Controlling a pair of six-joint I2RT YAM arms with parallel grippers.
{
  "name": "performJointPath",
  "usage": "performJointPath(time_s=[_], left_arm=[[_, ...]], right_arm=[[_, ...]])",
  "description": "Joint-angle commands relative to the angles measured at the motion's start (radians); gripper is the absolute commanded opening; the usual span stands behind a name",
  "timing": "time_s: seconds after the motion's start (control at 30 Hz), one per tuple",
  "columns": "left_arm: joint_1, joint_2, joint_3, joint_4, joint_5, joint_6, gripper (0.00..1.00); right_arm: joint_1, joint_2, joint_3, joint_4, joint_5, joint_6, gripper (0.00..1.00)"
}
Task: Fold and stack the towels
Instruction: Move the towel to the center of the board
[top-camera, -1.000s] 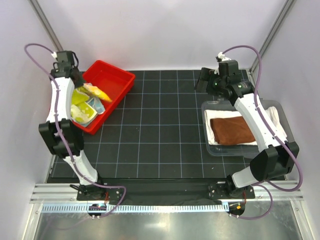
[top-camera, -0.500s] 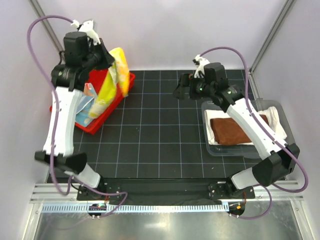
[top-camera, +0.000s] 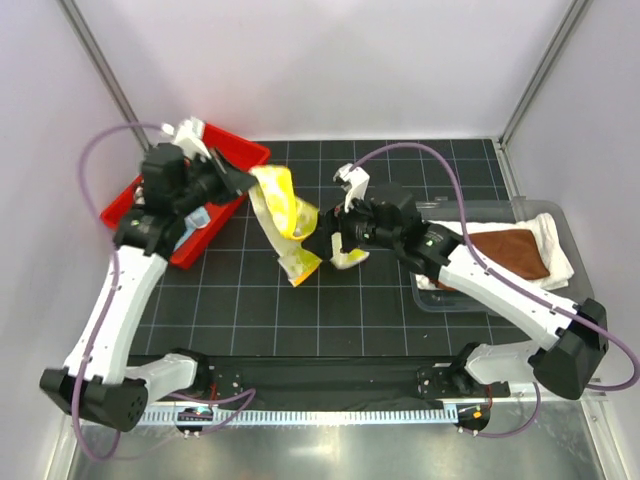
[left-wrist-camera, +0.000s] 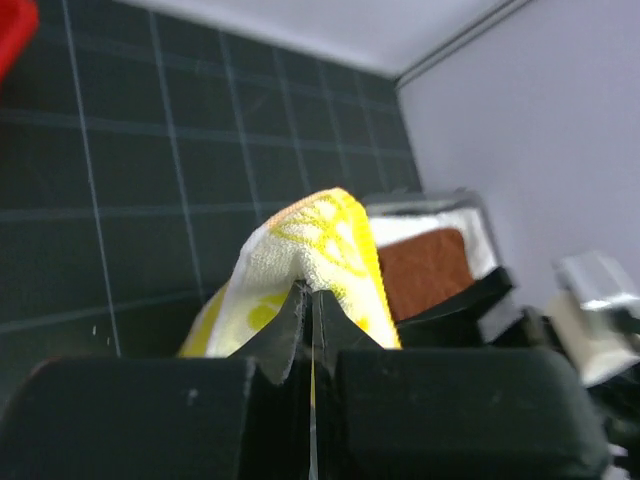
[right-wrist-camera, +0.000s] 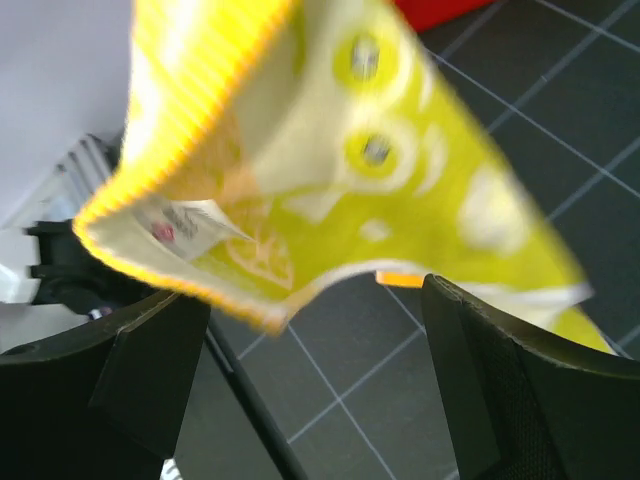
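While the left gripper (top-camera: 243, 182) kept its jaws clenched on an upper edge of the yellow-green crocodile towel (top-camera: 285, 225), the cloth hung twisted over the middle of the black gridded worktop (top-camera: 360, 320). Its lower end trailed toward the near edge. The right gripper (top-camera: 335, 240) sat just beside that lower part.

The top view did not settle how either tool stood; the wrist cameras did. From the left wrist, the two jaws met with a fold of yellow towelling pinched between them. Behind it lay the brown towel (left-wrist-camera: 420, 270) on the white towel (left-wrist-camera: 440, 225). From the right wrist, the fingers (right-wrist-camera: 150, 370) stood wide apart and released. The towel's printed face filled the space above them, and a small sewn label (right-wrist-camera: 175, 225) showed at its orange-trimmed corner.

The top view best placed the rest. The red tray (top-camera: 235, 155) sat at the far-left corner with a light-blue towel (top-camera: 197, 222) partly hidden under the left arm. The clear bin (top-camera: 425, 290) stood at the right edge, holding the folded brown towel on the white one.
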Motion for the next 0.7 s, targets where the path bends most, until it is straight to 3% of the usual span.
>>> performJointPath(time_s=[0.0,0.1,0.2,0.47,0.67], left_arm=[[-0.017,0.006,-0.198,0.1,0.038,-0.095,0.0],[-0.019,0.015,-0.437,0.108,-0.034,-0.105,0.0],[-0.023,0.066,-0.536,0.116,-0.071,-0.11,0.0],[-0.025,0.124,-0.59,0.128,-0.149,-0.073,0.04],[-0.023,0.118,-0.64,0.104,-0.221,-0.043,0.04]], right_arm=[[0.009,0.008,-0.028,0.03,0.145,-0.029,0.92],[0.007,0.016,-0.119,-0.028,0.356,0.022,0.92],[0.007,0.06,-0.13,-0.108,0.41,0.037,0.89],[0.013,0.19,-0.138,-0.029,0.159,0.024,0.57],[0.016,0.276,-0.242,0.082,0.029,0.12,0.54]])
